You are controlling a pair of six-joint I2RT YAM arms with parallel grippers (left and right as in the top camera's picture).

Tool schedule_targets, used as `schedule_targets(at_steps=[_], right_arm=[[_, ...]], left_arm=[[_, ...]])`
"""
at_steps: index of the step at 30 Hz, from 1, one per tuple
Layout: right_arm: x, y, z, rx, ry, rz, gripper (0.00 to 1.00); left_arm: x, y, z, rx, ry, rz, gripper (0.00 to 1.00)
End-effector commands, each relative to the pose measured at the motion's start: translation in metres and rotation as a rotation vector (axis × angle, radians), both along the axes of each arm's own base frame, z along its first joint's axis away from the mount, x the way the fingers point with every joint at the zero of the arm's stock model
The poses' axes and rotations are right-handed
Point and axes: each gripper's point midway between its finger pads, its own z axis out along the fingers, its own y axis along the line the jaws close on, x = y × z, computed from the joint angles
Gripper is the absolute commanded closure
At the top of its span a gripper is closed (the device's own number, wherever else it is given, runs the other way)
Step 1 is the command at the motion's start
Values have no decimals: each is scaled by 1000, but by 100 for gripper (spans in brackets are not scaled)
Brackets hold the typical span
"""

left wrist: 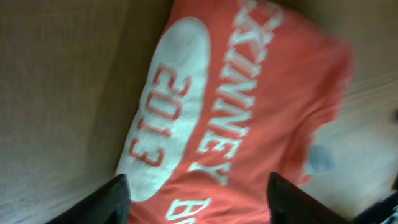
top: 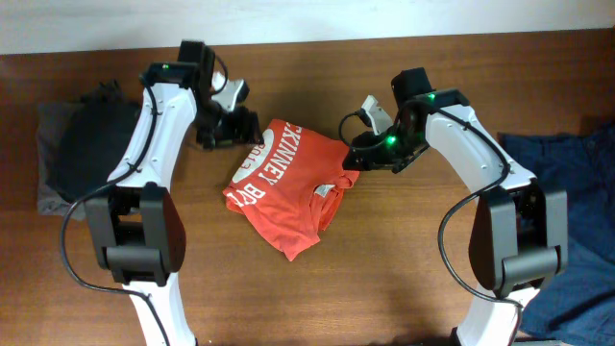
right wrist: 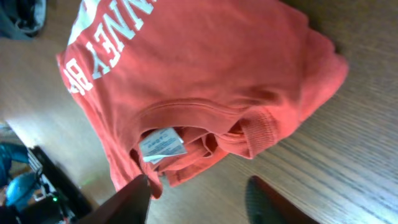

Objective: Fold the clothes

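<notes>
The clothes in play are an orange-red T-shirt (top: 286, 185) with white lettering, lying folded into a rough rectangle at the table's centre. My left gripper (top: 240, 128) hovers at its upper left corner. In the left wrist view that gripper (left wrist: 199, 205) is open, both dark fingers (left wrist: 115, 199) spread wide above the printed lettering (left wrist: 227, 118), holding nothing. My right gripper (top: 358, 154) sits at the shirt's right edge. It is open (right wrist: 199, 202) over bare wood, just below the collar and its white label (right wrist: 161, 144); its left finger (right wrist: 124, 202) is beside a loose orange fold.
A black and grey pile of garments (top: 82, 149) lies at the far left of the table. A navy blue garment (top: 577, 202) spreads over the right edge. Wooden tabletop (top: 384, 279) shows in front of the shirt.
</notes>
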Motion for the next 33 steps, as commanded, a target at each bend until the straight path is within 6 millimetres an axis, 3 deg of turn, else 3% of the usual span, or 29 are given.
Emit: schedule_targets(at_steps=[1,2,3,4,5,7,10,12,15,17,19,21,23,26,29,31,33], right_arm=[[8,-5,4,-26,-40,-2,64],[10,-5,4,-24,-46,-2,74],[11,-5,3,-23,-50,-2,79],[11,-4,3,-23,-53,-2,81],[11,-5,3,-23,-52,-2,80],[11,-5,3,-23,-51,-2,80],[11,-4,3,-22,-51,-2,80],[12,-3,4,-13,-57,1,80],[21,3,7,-11,-154,72,80],[31,11,5,-11,-239,132,79],[36,17,2,-6,-260,140,75],[39,24,-8,-6,-261,154,73],[37,29,-20,-5,-239,167,73],[35,35,-46,-20,-203,184,73],[40,35,-72,-34,-188,183,79],[39,26,-93,-98,-124,127,86],[33,11,-108,-188,-32,32,91]], left_arm=[[-24,9,-30,33,78,-15,29],[-30,10,-38,35,99,-14,42],[-40,11,-46,38,134,-14,80],[-51,15,-53,60,177,-15,91],[-56,20,-55,91,194,-15,95],[-61,32,-56,158,211,-17,97],[-68,73,-61,388,247,40,99],[-69,86,-60,418,257,74,99],[-71,68,-50,239,276,77,95],[-69,42,-30,38,251,64,81],[-66,26,-8,-88,203,34,75],[-69,16,8,-124,178,21,69],[-75,10,9,-114,196,3,67],[-80,3,-2,-98,209,-8,67],[-83,2,-37,-38,209,30,68],[-93,2,-63,-30,224,44,82],[-99,3,-77,-28,235,59,89]])
